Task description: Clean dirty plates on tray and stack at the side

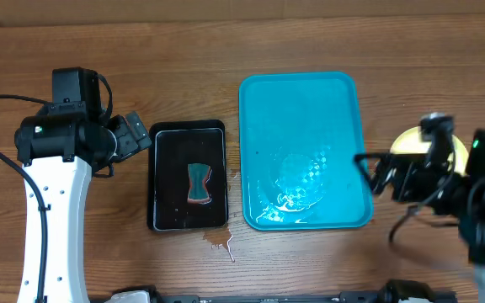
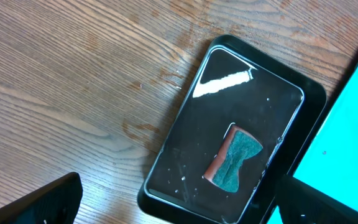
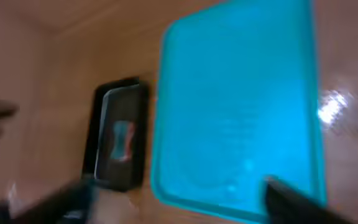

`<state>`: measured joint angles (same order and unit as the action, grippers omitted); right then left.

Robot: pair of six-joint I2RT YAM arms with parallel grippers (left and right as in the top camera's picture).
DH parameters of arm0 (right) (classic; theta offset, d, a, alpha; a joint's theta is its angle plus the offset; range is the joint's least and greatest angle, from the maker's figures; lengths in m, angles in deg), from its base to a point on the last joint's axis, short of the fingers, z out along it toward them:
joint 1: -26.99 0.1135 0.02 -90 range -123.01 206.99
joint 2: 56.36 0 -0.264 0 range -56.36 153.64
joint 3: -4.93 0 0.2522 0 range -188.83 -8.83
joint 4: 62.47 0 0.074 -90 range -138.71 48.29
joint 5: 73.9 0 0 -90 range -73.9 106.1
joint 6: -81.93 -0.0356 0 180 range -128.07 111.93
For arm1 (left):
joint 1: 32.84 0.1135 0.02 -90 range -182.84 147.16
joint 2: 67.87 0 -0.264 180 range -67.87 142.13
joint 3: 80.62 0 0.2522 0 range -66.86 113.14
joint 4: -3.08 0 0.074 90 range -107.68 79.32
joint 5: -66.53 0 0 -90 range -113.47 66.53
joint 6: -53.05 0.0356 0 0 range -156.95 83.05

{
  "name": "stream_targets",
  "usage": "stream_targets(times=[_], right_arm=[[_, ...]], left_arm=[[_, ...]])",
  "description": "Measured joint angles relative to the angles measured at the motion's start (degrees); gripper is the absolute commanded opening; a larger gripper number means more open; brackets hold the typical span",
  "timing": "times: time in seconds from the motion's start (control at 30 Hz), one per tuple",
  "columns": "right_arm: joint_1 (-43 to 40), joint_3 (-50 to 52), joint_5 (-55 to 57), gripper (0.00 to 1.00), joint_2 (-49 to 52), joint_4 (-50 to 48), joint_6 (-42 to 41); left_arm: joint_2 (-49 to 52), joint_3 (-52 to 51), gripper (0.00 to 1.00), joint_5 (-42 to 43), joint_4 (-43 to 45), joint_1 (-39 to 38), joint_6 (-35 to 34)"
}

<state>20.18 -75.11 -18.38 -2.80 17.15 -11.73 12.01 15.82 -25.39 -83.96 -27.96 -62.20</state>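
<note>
The turquoise tray (image 1: 303, 93) lies right of centre with no plates on it, only a wet sheen near its front. It fills the middle of the blurred right wrist view (image 3: 241, 93). A pale yellow-green plate stack (image 1: 408, 143) lies on the table right of the tray, mostly hidden by my right arm. I cannot tell how many plates it holds. My right gripper (image 1: 375, 172) is open and empty at the tray's right edge, its fingers wide apart in the right wrist view (image 3: 179, 199). My left gripper (image 1: 137, 135) is open and empty beside the black tray, as the left wrist view (image 2: 179, 211) shows.
A smaller black tray (image 1: 160, 168) left of the turquoise one holds a green and brown sponge (image 1: 199, 183), which also shows in the left wrist view (image 2: 234, 160). A small brown spill (image 1: 222, 242) marks the wooden table in front of the trays.
</note>
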Motion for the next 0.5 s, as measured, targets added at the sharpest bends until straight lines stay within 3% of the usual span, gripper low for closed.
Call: stream_targets(times=[0.2,0.5], right_arm=[[10.27,-0.15,-0.79,1.0,-6.58,-0.66,2.21],[11.34,-0.15,-1.07,1.0,-6.25,1.14,2.19]], left_arm=[[0.0,0.0,1.0,0.0,0.0,0.0,0.0],[0.0,0.0,1.0,0.0,0.0,0.0,0.0]])
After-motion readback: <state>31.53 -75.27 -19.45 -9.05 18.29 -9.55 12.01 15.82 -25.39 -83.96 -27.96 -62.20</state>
